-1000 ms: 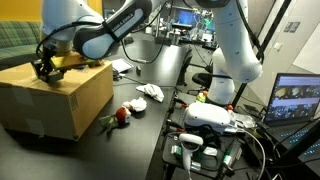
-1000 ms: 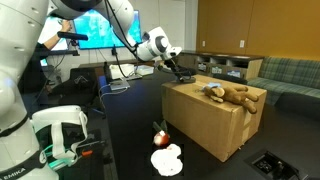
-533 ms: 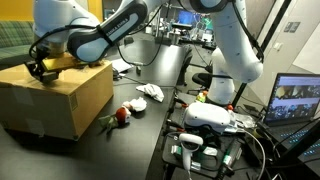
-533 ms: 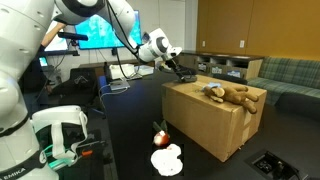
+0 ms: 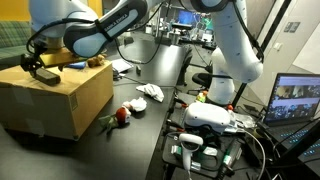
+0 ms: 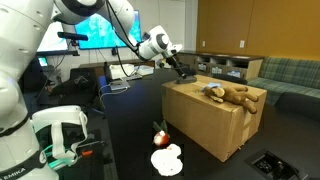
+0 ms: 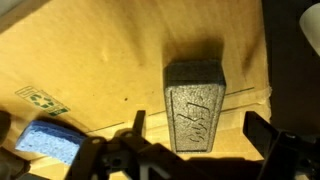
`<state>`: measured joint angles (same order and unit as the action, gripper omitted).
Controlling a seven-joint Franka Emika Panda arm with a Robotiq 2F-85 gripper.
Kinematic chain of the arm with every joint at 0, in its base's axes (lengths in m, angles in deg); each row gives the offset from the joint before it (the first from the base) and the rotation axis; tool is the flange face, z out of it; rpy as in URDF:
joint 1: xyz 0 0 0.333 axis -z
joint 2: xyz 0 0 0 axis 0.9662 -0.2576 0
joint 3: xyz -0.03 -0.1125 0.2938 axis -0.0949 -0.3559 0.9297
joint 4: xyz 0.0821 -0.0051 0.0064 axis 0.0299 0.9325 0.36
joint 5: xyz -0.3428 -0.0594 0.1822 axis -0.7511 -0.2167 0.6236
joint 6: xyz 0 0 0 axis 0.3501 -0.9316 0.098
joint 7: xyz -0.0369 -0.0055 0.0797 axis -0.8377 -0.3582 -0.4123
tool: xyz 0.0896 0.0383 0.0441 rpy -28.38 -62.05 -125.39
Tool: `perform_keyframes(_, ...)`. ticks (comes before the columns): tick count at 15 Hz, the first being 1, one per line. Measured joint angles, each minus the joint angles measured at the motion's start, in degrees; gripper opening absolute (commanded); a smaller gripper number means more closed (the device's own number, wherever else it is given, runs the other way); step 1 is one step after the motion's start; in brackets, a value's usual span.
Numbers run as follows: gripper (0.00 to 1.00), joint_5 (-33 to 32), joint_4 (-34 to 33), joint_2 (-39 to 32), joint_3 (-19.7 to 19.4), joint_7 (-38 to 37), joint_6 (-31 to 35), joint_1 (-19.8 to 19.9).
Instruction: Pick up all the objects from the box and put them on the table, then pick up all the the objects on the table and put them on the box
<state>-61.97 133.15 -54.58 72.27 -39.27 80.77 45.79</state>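
Observation:
In the wrist view a black flat slab point(image 7: 195, 105) lies on top of the cardboard box point(image 7: 90, 60). My gripper point(image 7: 200, 138) hangs over it, open, with one finger on each side and clear of it. A blue flat block point(image 7: 48, 142) lies on the box to the left. In both exterior views the gripper point(image 5: 40, 72) point(image 6: 183, 72) is over the box point(image 5: 55, 100) point(image 6: 205, 122). A brown plush point(image 6: 238, 97) rests on the box's other end. A red-and-white toy point(image 5: 122, 113) point(image 6: 160, 137) and a white plush point(image 5: 150, 93) point(image 6: 167, 158) lie on the dark table point(image 5: 140, 145).
A white robot base point(image 5: 215, 115) with cables and a laptop point(image 5: 295, 100) stand at one table end. A green sofa point(image 6: 290, 75) is behind the box. A lit monitor point(image 6: 95, 30) stands at the back, and another white unit point(image 6: 60, 135) sits near the table edge.
The jaws have opened wide and let go of the black slab, which now lies on the box top. The gripper has shifted slightly along the box's edge.

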Motion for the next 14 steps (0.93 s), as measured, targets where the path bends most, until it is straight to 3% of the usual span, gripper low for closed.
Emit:
perform_keyframes(6,1.0,2.06,1.15,3.48,2.83,6.94,-9.72,1.76)
perform_keyframes(14,1.0,7.38,19.76,23.57,5.66,20.14,-21.06,11.27)
